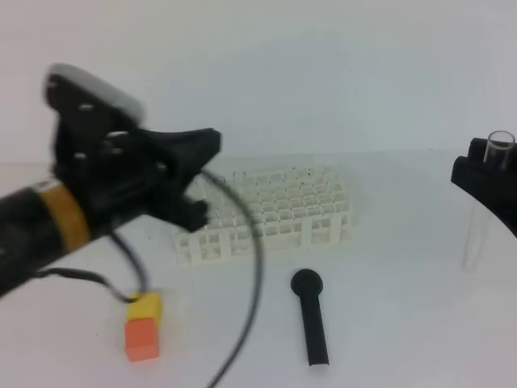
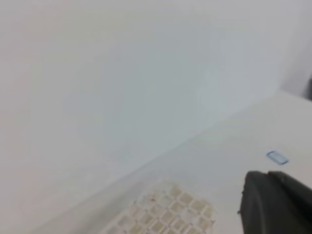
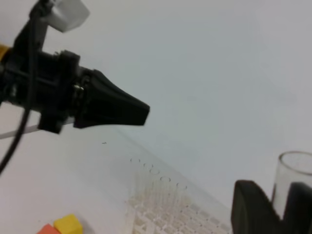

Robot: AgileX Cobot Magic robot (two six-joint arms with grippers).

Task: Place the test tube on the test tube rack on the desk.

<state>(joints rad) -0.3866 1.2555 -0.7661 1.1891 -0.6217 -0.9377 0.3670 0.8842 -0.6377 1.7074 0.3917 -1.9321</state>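
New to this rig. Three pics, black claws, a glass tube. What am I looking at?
It is a two-armed robot. One picture looks down on the white desk; the other two come from cameras on each wrist.

The left gripper is shut and holds nothing, hanging above the white test tube rack, where some clear tubes already stand.

The right gripper holds a test tube upright.

Also on the desk: a black tool and an orange and yellow block.

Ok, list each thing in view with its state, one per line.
left gripper: shut, empty, raised above the rack
right gripper: shut on the test tube
test tube: upright, held off the desk
test tube rack: standing on the desk, clear tubes in its back row
black tool: lying flat
orange and yellow blocks: resting on the desk, touching
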